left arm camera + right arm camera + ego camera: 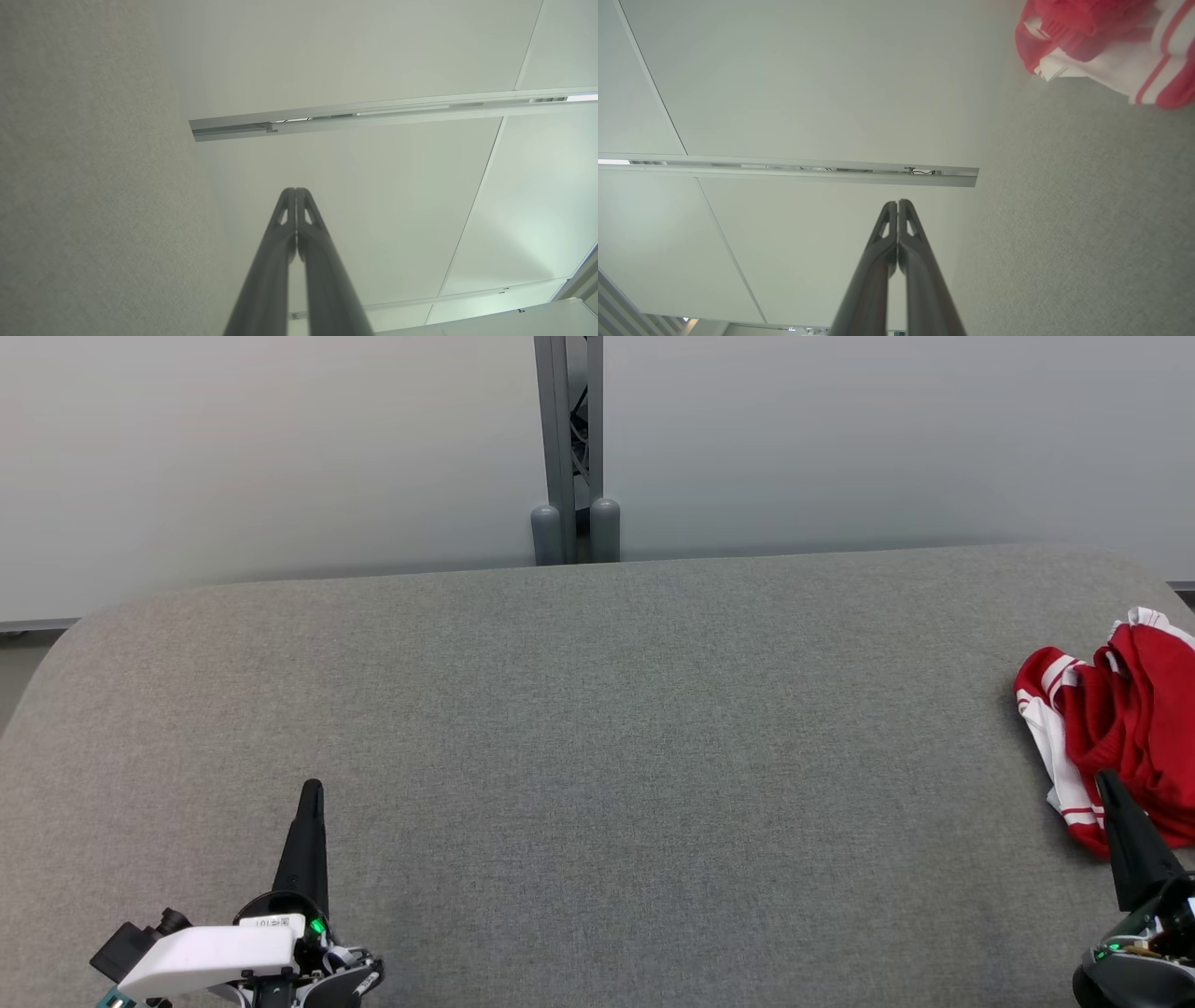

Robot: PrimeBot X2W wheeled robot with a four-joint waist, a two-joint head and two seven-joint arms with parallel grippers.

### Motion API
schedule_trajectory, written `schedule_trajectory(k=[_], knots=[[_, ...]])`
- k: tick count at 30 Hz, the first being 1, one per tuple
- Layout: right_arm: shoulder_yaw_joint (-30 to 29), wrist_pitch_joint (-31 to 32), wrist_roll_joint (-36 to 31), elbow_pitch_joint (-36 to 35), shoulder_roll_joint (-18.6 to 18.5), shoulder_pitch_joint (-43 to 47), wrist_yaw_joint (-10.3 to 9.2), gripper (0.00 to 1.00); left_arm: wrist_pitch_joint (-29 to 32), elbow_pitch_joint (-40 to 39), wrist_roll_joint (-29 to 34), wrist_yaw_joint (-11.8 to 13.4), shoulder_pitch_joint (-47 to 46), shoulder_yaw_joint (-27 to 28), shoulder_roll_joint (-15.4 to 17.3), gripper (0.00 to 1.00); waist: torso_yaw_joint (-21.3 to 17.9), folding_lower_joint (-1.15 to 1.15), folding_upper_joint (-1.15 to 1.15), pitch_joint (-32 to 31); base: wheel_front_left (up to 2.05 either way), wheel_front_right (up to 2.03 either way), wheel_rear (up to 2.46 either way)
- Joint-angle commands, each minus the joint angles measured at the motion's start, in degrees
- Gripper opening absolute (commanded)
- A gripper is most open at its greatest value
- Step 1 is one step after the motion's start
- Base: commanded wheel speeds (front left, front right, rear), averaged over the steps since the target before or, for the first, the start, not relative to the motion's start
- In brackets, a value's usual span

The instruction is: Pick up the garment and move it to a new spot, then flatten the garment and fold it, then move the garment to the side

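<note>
The garment (pixel 1125 728) is a crumpled red cloth with white stripes, lying at the far right edge of the grey padded table (pixel 597 728). It also shows in the right wrist view as the garment (pixel 1101 46) at the top right. My right gripper (pixel 1109 779) is shut and empty at the lower right, its tip in front of the garment's near edge; its closed tips (pixel 897 203) point past the table. My left gripper (pixel 313 788) is shut and empty at the lower left, far from the garment, with its tips (pixel 295 190) pressed together.
A grey metal post (pixel 569 448) stands behind the table's far edge against a pale wall (pixel 280 457). The table's corners are rounded. A wall rail (pixel 373 112) crosses the left wrist view.
</note>
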Motion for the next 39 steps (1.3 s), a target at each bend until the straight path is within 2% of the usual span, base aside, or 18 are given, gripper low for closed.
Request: schedule_trajectory(k=[1, 39], knots=[[-0.2, 0.5, -0.2, 0.2, -0.1, -0.4, 0.00, 0.00, 0.1, 0.0, 0.0, -0.2, -0.9, 0.2, 0.3, 0.00, 0.0, 0.00, 0.00, 0.0, 0.00, 0.00, 0.00], [-1.0, 1.1, -0.8, 0.2, 0.4, -0.6, 0.00, 0.00, 0.2, 0.0, 0.1, -0.2, -0.8, 0.3, 0.2, 0.00, 0.0, 0.00, 0.00, 0.0, 0.00, 0.00, 0.00]])
